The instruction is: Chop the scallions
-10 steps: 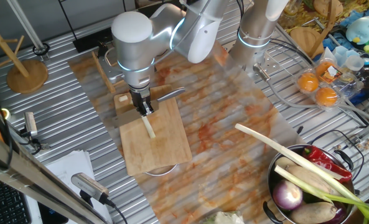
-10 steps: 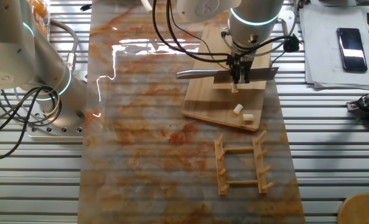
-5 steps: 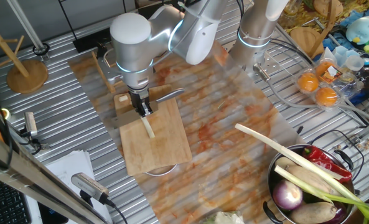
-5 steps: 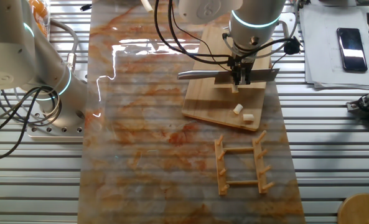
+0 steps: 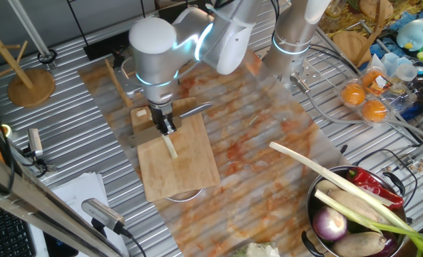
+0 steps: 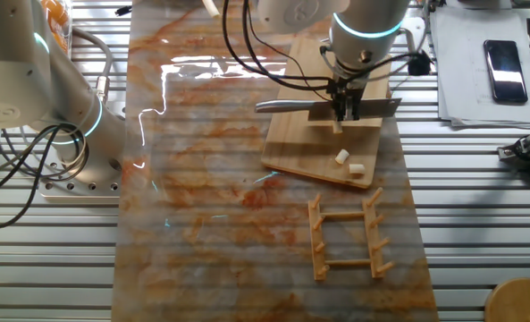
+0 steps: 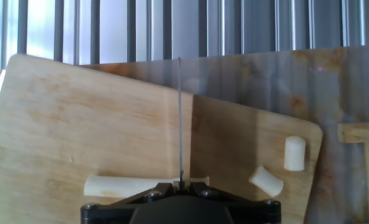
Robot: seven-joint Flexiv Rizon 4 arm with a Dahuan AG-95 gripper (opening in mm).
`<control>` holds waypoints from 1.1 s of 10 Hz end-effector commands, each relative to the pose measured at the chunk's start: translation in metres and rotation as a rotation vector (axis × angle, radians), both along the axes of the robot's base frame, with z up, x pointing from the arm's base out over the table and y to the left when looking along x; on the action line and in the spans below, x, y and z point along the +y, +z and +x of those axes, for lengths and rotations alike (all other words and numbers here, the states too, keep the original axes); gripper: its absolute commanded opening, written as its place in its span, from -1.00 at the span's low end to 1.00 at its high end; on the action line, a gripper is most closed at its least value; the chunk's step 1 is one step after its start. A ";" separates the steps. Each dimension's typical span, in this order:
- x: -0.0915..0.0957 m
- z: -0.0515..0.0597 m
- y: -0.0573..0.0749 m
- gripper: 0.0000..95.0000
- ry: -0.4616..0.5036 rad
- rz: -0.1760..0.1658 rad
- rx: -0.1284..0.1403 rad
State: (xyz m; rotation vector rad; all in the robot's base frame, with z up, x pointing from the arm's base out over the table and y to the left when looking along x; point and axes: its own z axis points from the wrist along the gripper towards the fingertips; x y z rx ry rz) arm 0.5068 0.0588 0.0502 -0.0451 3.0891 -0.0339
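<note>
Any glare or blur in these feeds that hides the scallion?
Hand view: sharp; scallion stalk and knife edge clear, gripper dark at the bottom. Other fixed view: bright glare on the mat, away from the cutting board. One fixed view: blurred bars in the foreground, scallion unobstructed.

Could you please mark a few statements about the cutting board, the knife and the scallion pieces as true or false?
1. The gripper holds a knife over the cutting board. True.
2. Two short cut scallion chunks lie on the board. True.
3. The scallion stalk lies off the board, on the mat. False: it lies on the board, under the blade.
4. The purple onion sits on the board. False: it is in the metal bowl.
</note>
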 end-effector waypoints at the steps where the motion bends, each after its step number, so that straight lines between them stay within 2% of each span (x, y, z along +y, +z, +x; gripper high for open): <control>1: -0.003 -0.004 -0.020 -1.00 0.002 0.013 0.005; 2: -0.005 -0.004 -0.024 -1.00 0.002 0.015 0.001; 5: -0.013 0.007 -0.053 -1.00 0.000 0.015 -0.023; 6: -0.012 0.011 -0.057 -1.00 -0.007 0.023 -0.021; 8: -0.007 0.020 -0.053 -1.00 -0.026 0.030 -0.001; 11: -0.009 0.025 -0.065 -1.00 -0.024 0.014 -0.005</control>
